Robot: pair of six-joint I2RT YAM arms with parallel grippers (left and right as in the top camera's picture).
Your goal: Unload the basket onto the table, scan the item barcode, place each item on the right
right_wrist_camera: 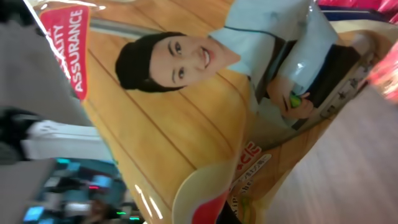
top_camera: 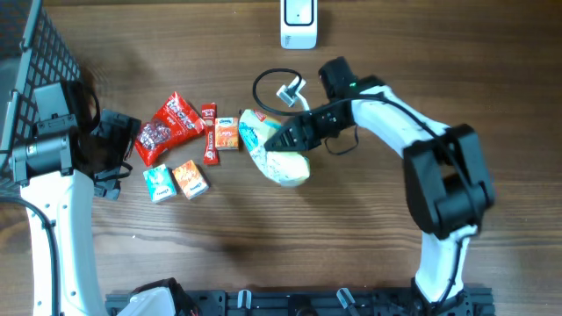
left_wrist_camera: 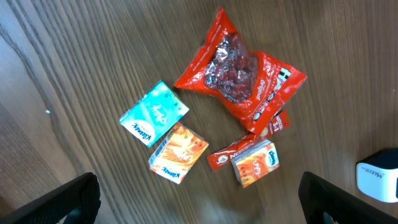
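Holding snack bag (top_camera: 285, 165) mid-frame.
Likely light, slippery; right pincer (top_camera: 283, 139) clamped on top edge, left pincer (top_camera: 112, 156) spread.

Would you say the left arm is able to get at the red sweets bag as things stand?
Probably yes: the left gripper stands open close beside the red sweets bag, with only bare table between them and nothing lying over the bag.
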